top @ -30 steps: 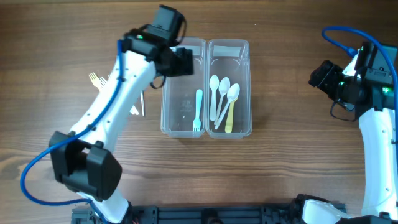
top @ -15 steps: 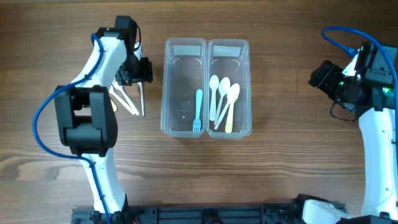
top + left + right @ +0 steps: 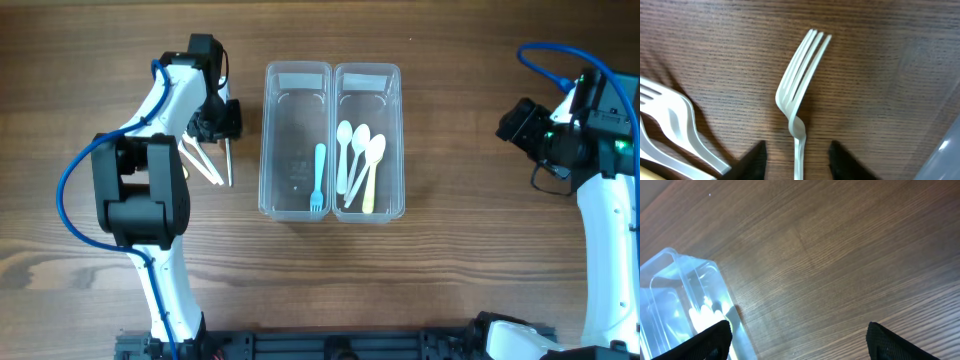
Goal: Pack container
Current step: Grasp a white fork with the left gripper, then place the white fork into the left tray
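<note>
The fork I'm after [image 3: 790, 97] lies flat on the table [image 3: 450, 270] just left of the left container [image 3: 296, 140], not touching it. In the overhead view its long axis runs parallel to the containers' long sides. In the left wrist view its tines point away from the fingers and lean slightly toward the container wall, and its handle runs back between them.

The left gripper [image 3: 799, 159] straddles that handle with its jaws apart and a gap on each side, so it holds nothing. More white forks [image 3: 670, 122] lie loose on the wood to the other side of it.

The left container holds one light blue fork [image 3: 318, 180], lengthwise, tines toward the near end. The right container [image 3: 368, 140], touching it side by side, holds three spoons [image 3: 358, 160], bowls toward the far end and handles fanned together.

The right gripper [image 3: 800, 342] hangs well off to the right over bare wood. Its fingers are spread wide and empty, with a corner of a container showing at the edge of its view.
</note>
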`<state>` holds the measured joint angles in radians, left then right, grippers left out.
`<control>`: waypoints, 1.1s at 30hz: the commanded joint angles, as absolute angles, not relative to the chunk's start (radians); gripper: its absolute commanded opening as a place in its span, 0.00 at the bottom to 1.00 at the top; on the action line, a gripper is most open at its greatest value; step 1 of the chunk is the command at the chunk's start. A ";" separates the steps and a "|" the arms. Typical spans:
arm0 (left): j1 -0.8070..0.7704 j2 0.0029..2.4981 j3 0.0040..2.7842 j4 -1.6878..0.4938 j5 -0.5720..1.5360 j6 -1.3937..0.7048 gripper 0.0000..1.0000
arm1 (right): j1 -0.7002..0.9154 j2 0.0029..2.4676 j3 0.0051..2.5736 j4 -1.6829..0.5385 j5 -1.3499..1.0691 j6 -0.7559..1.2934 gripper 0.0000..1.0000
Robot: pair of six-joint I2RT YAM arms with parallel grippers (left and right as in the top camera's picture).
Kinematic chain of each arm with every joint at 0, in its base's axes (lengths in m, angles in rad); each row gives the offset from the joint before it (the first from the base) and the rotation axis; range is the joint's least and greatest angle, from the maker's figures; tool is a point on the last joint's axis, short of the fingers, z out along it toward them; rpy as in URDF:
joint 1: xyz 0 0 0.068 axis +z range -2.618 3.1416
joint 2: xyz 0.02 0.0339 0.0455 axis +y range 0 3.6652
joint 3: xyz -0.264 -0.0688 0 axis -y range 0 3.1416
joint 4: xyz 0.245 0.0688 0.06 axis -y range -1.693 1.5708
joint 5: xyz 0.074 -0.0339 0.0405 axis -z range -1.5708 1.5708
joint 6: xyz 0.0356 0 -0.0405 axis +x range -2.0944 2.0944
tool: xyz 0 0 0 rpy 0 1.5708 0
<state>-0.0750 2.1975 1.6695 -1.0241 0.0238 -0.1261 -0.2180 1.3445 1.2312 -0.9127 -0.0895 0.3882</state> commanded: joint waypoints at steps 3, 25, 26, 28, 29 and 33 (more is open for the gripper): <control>-0.072 2.223 1.653 -1.034 0.017 -0.159 0.26 | -0.220 1.353 1.243 -0.921 -0.104 0.393 0.85; -0.260 1.940 1.862 -1.266 0.009 -0.148 0.04 | -0.220 1.353 1.243 -0.931 -0.105 0.395 0.82; -0.313 1.903 1.862 -1.239 -0.004 -0.175 0.04 | -0.220 1.353 1.243 -0.929 -0.105 0.395 0.82; -0.389 1.887 1.862 -1.201 -0.029 -0.220 0.04 | -0.220 1.353 1.243 -0.930 -0.105 0.395 0.82; -0.420 1.899 1.856 -1.183 -0.035 -0.248 0.04 | -0.220 1.353 1.243 -0.931 -0.104 0.395 0.82; -0.472 1.995 1.792 -1.129 -0.036 -0.278 0.06 | -0.220 1.353 1.243 -0.932 -0.105 0.394 0.82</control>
